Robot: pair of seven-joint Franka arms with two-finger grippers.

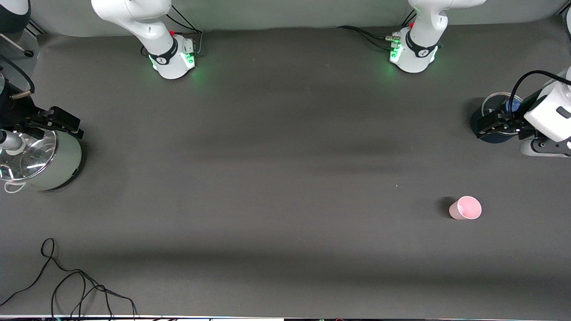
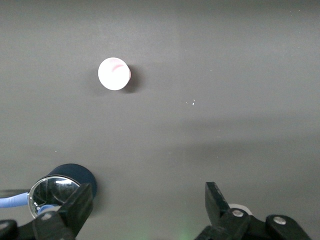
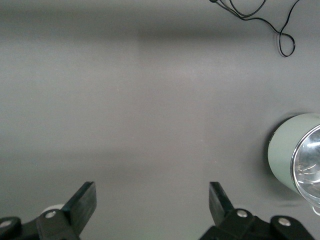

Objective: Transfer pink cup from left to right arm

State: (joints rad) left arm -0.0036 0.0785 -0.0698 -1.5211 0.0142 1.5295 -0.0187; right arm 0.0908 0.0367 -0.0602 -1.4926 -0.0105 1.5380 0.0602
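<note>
Pink cup (image 1: 465,208) upright on the grey worktop (image 1: 276,178), toward the left arm's end, nearer the front camera than the dark blue pot (image 1: 493,129) by that end's edge; touching nothing, well apart from both grippers. Left gripper (image 1: 490,125) hovering over the dark blue pot, fingers (image 2: 80,202) spread wide, empty. Right gripper (image 1: 60,121) hovering over the pale green pot (image 1: 49,165) at the right arm's end, fingers (image 3: 86,197) likewise spread, empty. Black cable (image 1: 76,285) looped near the front corner at the right arm's end. No legible writing or labels.
</note>
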